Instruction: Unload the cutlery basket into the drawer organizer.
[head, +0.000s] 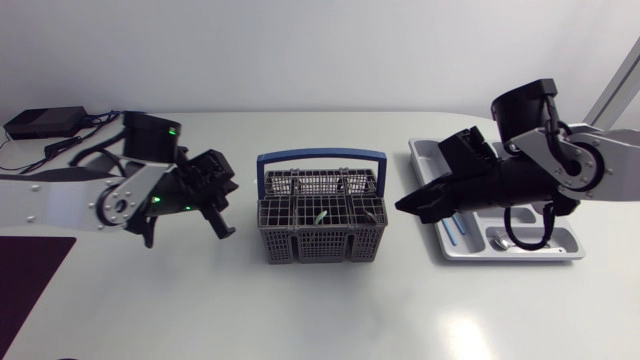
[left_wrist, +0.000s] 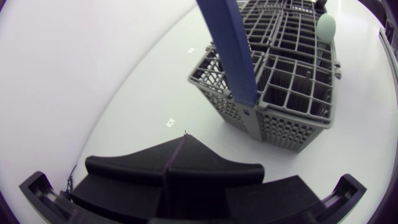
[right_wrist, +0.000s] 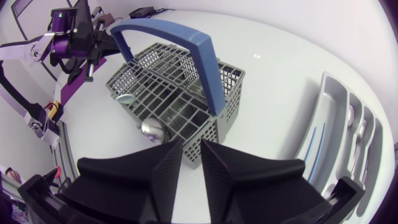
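The white bench (head: 320, 310) carries a grey plastic lattice cutlery basket with a blue arched handle (head: 320, 215) at its middle. Inside the basket, the right wrist view shows a polished metal spoon bowl (right_wrist: 152, 129) standing in a compartment near the right gripper, and a pale green rounded utensil head (right_wrist: 124, 98) in a compartment further along.

A grey moulded drawer organizer with long parallel compartments (head: 425, 150) lies near the right edge of the bench. It holds two thin blue sticks (head: 452, 232), a metal spoon (head: 497, 240) and a metal fork (right_wrist: 360, 134), each kind in its own compartment.

The left gripper (left_wrist: 180, 146) hangs beside the left side of the basket, apart from it, fingers pressed together with nothing held. The right gripper (right_wrist: 191, 146) is just beside the right side of the basket, its arm over the organizer. Its fingers are parted by a narrow gap and hold nothing.

A black box (head: 45, 122) sits at the far left corner.
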